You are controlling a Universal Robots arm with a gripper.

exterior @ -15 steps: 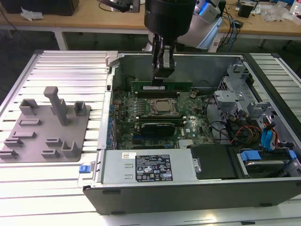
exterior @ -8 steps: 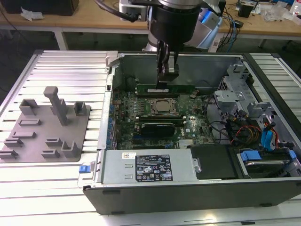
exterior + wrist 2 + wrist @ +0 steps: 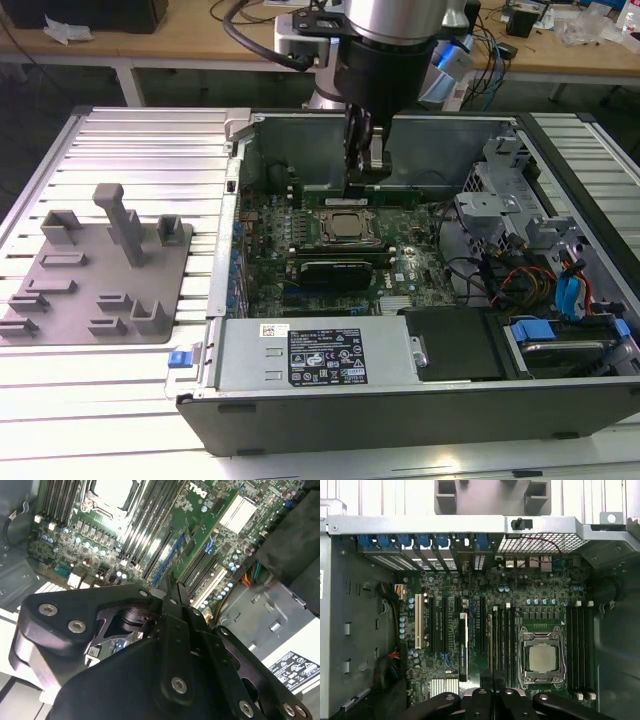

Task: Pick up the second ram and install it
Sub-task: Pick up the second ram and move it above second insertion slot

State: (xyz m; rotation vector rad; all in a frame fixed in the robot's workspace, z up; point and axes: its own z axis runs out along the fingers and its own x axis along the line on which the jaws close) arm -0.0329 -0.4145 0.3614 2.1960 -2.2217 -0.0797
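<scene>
gripper (image 3: 170, 591): hangs inside the open computer case (image 3: 420, 415), poised over the motherboard (image 3: 545, 611); in the exterior view it sits close to the CPU socket (image 3: 542, 658)
fingers (image 3: 487, 684): drawn together in both wrist views, only a thin seam between them; cannot tell whether a board edge is pinched in that seam
second ram (image 3: 490, 642): taken to be the thin greenish edge running out from the fingertips, seen edge-on; it lies along the memory slots (image 3: 506, 645) on the side of the socket facing the expansion card (image 3: 340, 272); cannot tell whether it is seated in a slot or carried just above one
handling (judgement): light, stiff and thin; smooth faces, so it may pivot in a narrow pinch; chips and contact edge are fragile; no twisting or side load
hold (judgement): pinch across the two flat faces near mid-length, by the upper long edge; keep off the contact edge and end notches; press square to the slot
surroundings: expansion card stands upright beyond the slots, apart from the gripper
grey fixture (image 3: 100, 290): outside the case on the exterior view's left; no green stick visible on it
</scene>
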